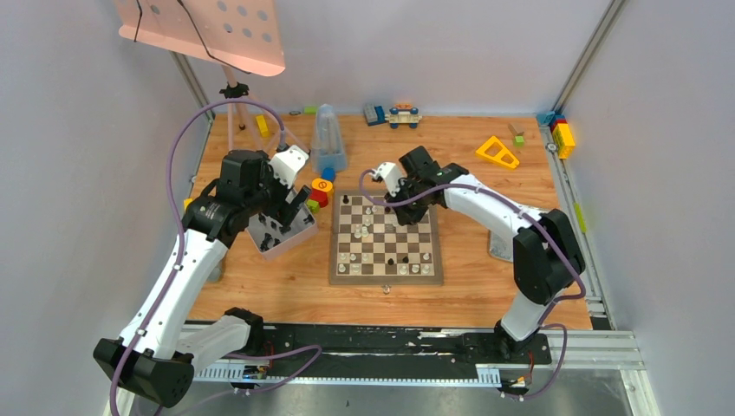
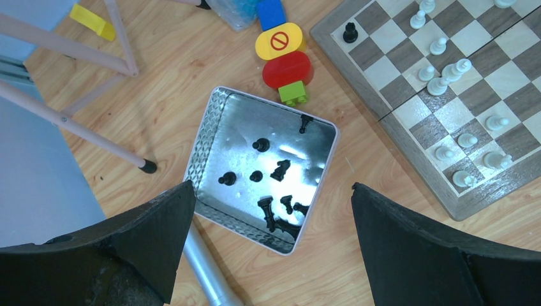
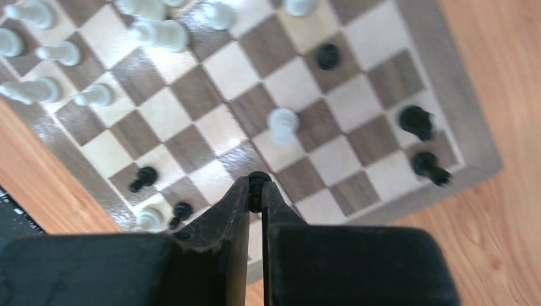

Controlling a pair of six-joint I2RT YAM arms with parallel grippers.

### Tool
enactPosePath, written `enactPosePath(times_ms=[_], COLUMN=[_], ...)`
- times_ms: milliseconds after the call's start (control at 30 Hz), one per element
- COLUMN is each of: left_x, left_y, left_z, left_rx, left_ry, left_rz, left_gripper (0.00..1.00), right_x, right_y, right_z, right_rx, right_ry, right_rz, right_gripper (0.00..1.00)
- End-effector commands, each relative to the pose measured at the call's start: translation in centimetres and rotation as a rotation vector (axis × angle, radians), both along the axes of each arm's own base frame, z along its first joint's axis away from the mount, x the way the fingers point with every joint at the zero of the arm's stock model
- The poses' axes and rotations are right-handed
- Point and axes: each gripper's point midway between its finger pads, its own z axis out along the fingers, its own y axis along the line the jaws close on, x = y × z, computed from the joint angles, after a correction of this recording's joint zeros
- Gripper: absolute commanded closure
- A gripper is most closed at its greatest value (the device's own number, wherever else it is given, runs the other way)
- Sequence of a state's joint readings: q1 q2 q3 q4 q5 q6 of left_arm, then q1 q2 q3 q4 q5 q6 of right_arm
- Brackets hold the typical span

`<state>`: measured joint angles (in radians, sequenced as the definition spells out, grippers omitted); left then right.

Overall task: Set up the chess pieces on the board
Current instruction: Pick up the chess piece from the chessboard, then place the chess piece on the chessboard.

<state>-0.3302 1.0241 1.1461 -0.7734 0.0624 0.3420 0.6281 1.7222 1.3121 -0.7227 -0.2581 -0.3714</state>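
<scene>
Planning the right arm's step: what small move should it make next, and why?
Probably lift straight up: the right tool is shut on a black piece over the board, and a white piece stands close beyond it, so rising first should avoid knocking it.

Right wrist view: black piece (image 3: 258, 179) mostly hidden between the fingers of the right end effector (image 3: 256, 199), only its top showing, kind not tellable. Board (image 3: 456, 108) cut off at top and left. White pieces (image 3: 29, 89) upper left blurred. Top view: tray (image 1: 295, 241) partly behind left end effector (image 1: 290, 208).
</scene>
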Motion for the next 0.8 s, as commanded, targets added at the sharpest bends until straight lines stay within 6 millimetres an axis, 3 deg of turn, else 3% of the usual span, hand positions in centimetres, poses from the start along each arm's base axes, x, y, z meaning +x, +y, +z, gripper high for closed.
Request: enactPosePath(times_ms=[0,300,767], left_x=[0.4,0.4,0.5], left_y=[-0.2,-0.2,-0.1], left_z=[1.2,1.0,0.8], left_rx=[-0.022,-0.024,-0.014], left_ry=[-0.037,-0.031,-0.027], left_rz=[-0.002,-0.003,0.001], left_gripper=[0.0,0.0,0.0], right_x=[3.2,7.6,9.6], right_y=[-2.5,-6.1,-6.3], right_z=[2.2,-0.3,-2.3], right_rx=[0.003,-0.024,-0.038], right_ry=[-0.074,-0.045,-0.035], right_rz=[-0.071,-0.174,-0.193], right_gripper=[1.0,0.98,0.98])
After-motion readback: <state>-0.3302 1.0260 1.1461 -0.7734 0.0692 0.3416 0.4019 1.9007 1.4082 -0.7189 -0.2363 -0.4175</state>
